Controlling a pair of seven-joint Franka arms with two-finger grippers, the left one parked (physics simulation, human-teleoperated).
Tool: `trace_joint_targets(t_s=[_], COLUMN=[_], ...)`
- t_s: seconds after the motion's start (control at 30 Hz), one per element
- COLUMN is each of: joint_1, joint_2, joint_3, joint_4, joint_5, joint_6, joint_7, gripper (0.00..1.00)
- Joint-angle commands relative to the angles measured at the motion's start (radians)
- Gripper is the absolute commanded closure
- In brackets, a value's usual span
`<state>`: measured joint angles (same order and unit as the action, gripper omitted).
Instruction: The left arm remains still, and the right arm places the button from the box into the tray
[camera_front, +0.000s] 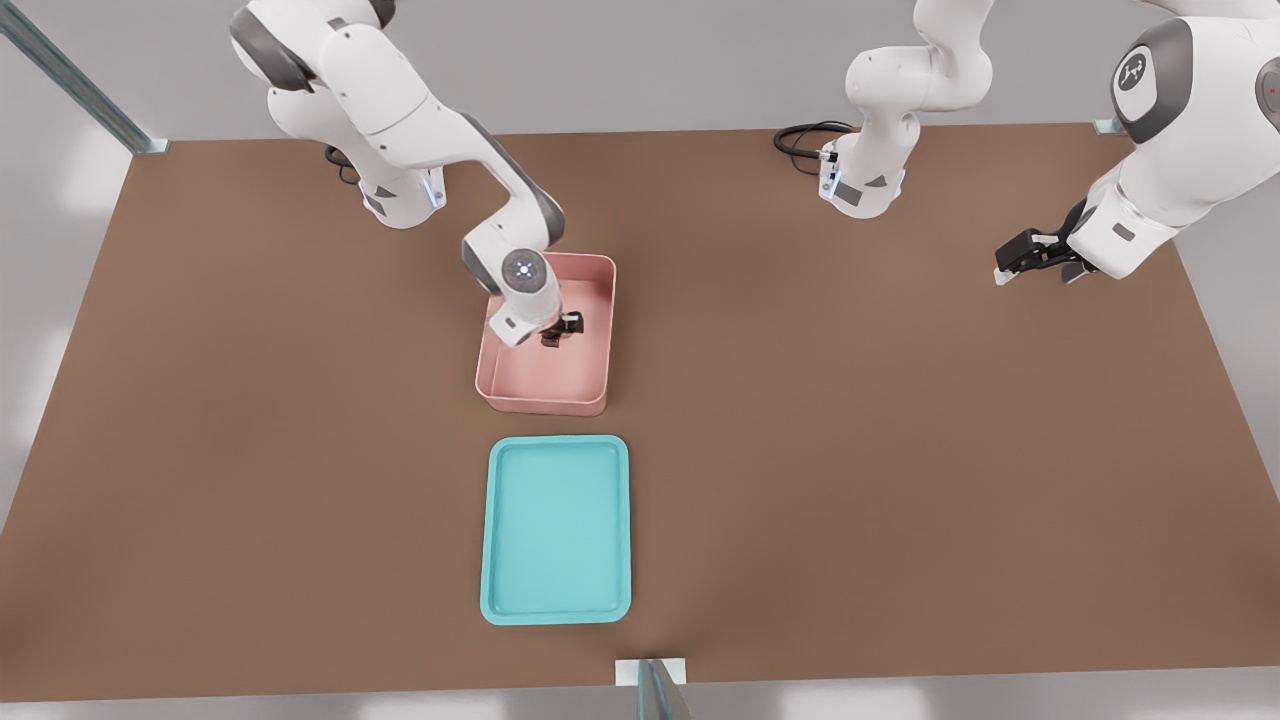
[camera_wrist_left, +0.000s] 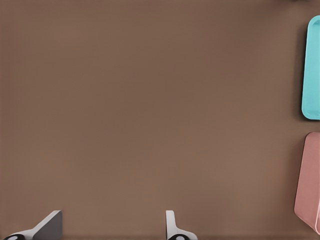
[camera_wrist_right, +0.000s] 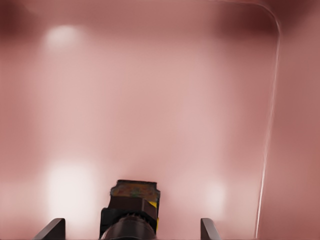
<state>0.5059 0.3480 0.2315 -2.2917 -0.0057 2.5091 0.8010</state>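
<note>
1. Brown tabletop (camera_front: 900, 450) fills my front view, grey floor showing beyond its edges; the box and the tray sit on it near the middle.
2. I find the button (camera_wrist_right: 131, 212) on the pink floor of the box (camera_front: 545, 385); in the right wrist view only its dark blocky body with a yellow fleck shows, its lower part cut off by the frame edge; in the front view it is a dark speck (camera_front: 552, 340) half hidden by the wrist.
3. My gripper (camera_front: 562, 330) hangs inside the box; its two fingertips (camera_wrist_right: 52, 230) stand wide apart on either side of the button, not touching it as far as I can see.
4. I see the right arm (camera_front: 420, 110) reaching down over the box's far wall, hiding that corner.
5. I see the tray (camera_front: 556, 610) just beside the box, nearer the camera, apart from it; in the left wrist view both are cut off at the edge.
</note>
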Motion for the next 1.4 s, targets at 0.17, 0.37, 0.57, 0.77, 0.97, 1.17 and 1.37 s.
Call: trace_joint_targets(t_s=[0.17, 0.37, 0.57, 0.77, 0.97, 1.17, 1.37], joint_1=[-0.010, -0.007, -0.014, -0.012, -0.067, -0.403, -0.403], joint_2=[0.011, 0.006, 0.011, 0.022, -0.006, -0.014, 0.534], joint_3=[0.000, 0.012, 0.012, 0.012, 0.034, 0.219, 0.209], joint_4=[-0.014, -0.034, -0.032, -0.029, -0.002, 0.386, 0.985], joint_5=[-0.033, -0.034, -0.036, -0.039, -0.037, 0.020, -0.194], joint_6=[0.093, 0.088, 0.085, 0.080, -0.001, -0.322, -0.247], joint_7=[0.299, 0.291, 0.279, 0.251, 0.149, -0.215, -0.359], gripper=[0.00, 0.00, 0.19, 0.50, 0.53, 0.53, 0.53])
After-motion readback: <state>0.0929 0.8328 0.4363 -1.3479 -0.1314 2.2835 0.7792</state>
